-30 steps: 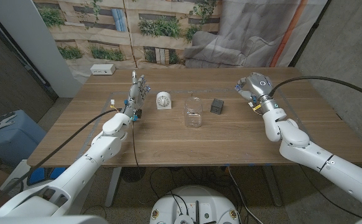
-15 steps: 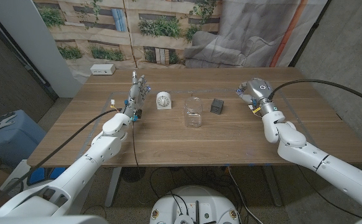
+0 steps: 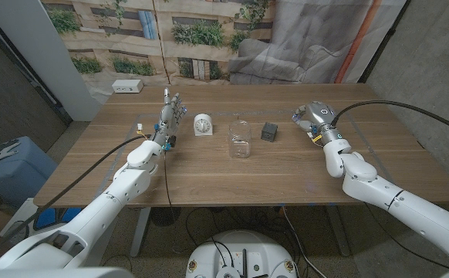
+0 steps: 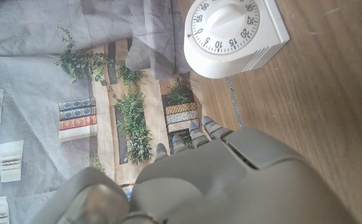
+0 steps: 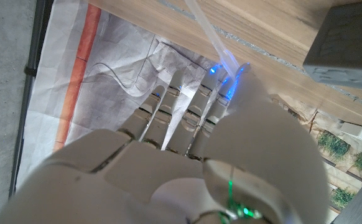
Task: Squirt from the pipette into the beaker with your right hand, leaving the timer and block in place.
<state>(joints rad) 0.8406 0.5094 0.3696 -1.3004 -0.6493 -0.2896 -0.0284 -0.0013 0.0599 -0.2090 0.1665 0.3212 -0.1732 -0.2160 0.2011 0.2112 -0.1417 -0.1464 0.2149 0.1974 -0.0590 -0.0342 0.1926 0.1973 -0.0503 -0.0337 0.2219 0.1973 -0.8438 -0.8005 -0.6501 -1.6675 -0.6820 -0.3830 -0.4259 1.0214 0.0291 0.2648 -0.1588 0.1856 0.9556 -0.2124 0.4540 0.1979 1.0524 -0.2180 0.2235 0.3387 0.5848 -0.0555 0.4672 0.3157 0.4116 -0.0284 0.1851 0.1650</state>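
A: Where is the pipette now?

B: I am seeing it at my right hand, pinched at the fingertips, clear tube pointing away over the table. The hand is hovering just right of the block.

A: And the beaker?

B: It is standing upright between the timer and the block. My left hand is standing near the timer, fingers apart, holding nothing.

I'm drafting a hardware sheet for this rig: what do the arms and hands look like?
Both arms are glossy white rounded shells with a black cable running along each. The left hand and right hand are light grey with segmented fingers; blue lights glow on the right hand's fingers.
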